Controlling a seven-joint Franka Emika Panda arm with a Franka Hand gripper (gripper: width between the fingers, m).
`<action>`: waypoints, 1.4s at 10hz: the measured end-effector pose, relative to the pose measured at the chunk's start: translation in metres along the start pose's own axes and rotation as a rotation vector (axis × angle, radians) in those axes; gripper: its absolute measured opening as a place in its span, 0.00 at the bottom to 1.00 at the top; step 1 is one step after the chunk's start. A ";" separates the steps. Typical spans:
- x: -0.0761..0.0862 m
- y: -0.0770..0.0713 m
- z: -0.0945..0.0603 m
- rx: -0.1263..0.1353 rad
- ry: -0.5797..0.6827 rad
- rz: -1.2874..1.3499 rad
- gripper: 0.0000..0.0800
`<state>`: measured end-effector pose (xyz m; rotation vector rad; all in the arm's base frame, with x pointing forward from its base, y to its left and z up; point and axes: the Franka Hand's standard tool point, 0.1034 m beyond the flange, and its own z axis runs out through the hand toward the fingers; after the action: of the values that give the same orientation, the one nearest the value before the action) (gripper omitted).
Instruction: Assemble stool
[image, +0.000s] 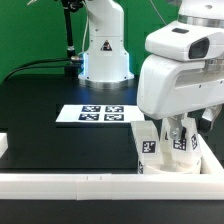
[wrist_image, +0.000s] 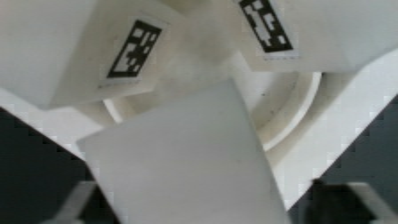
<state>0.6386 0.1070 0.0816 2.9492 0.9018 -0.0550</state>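
In the wrist view a plain white stool leg runs between my fingers and fills the gap between them. My gripper is closing on it. Beyond it stand two more legs with black-and-white tags, and the curved rim of the round seat shows behind them. In the exterior view my gripper reaches down over the stool parts at the front right. Two tagged legs stand up there. The seat's rim shows below them.
The marker board lies on the black table in the middle. A long white border rail runs along the front, with a side piece at the exterior view's right. The arm's base stands at the back.
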 end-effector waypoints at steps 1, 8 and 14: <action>0.000 0.000 0.000 0.001 0.000 0.071 0.43; 0.001 0.004 0.000 0.002 0.014 0.754 0.43; 0.005 0.012 0.000 0.127 0.027 1.455 0.43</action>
<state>0.6490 0.0999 0.0823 2.9011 -1.3356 0.0011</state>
